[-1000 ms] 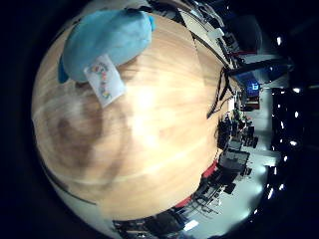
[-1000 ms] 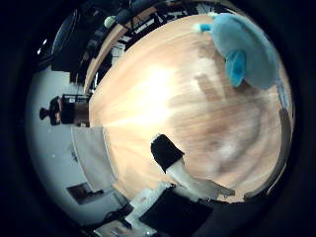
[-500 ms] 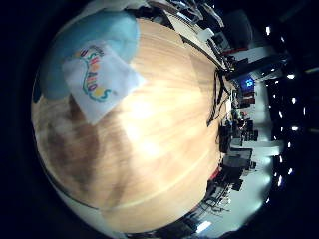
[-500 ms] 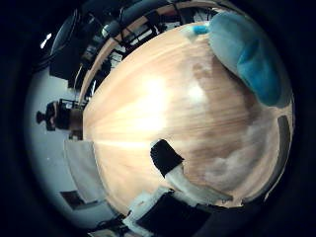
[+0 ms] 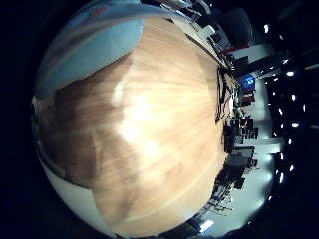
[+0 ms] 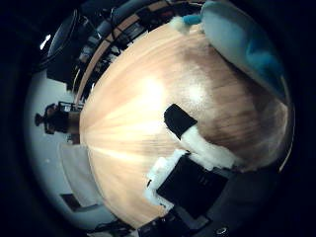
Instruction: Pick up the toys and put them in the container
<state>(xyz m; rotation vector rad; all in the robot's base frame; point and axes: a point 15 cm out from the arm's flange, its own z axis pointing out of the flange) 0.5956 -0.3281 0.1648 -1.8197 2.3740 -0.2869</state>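
From the little finger side of the palm I see the blue plush toy (image 5: 89,47) filling a large share of the view, so it sits very close under the hand, lying on the wooden table (image 5: 159,139). The toy's pale blue body casts a dark shadow on the wood just beside it, and the rest of the tabletop near the palm shows only bare grain with bright light patches. Beyond the table's far edge I make out dark furniture (image 5: 234,149) in the room. From the thumb side, the same toy lies at the edge of the view, a deeper blue patch on its pale body and a small whitish tuft at one end. The right hand (image 6: 197,158) shows there as a white and black part with a black tip reaching out over the wood, apart from the toy and not touching it. I cannot tell from these views whether the fingers are spread or curled.
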